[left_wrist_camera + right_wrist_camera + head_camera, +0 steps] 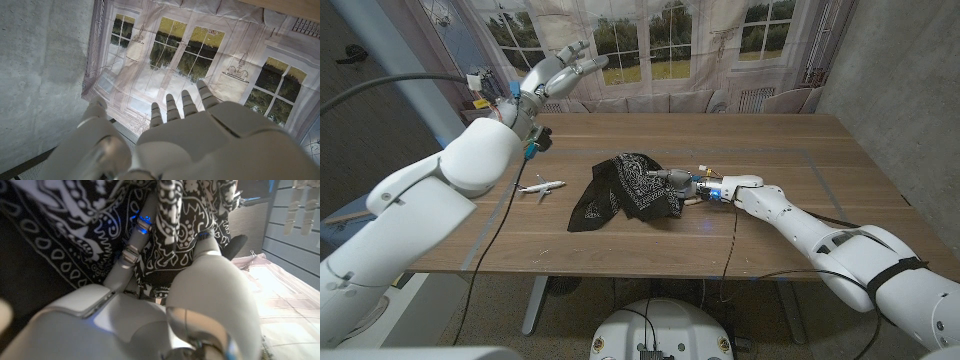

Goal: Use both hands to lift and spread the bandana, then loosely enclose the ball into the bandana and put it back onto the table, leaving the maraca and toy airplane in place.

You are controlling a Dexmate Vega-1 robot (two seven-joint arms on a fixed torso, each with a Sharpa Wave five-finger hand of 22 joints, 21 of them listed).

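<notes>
The bandana [625, 188] lies bunched mid-bench, our right robot hand [672, 180] buried in its folds — grip unclear. Our left robot hand [558, 73] hangs released, high. We should bring it down to a free corner — avoiding the airplane [541, 187].

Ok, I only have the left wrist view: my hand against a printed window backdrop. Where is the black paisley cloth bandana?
Observer: The bandana lies crumpled at the wooden table's middle; your left hand hangs open above the far left edge.
Operator: And the right hand?
Observer: The right hand is at the bandana's right edge, fingers buried in its folds; grip unclear.
Operator: Airplane safe?
Observer: The small white toy airplane lies left of the bandana, apart from it.
</notes>
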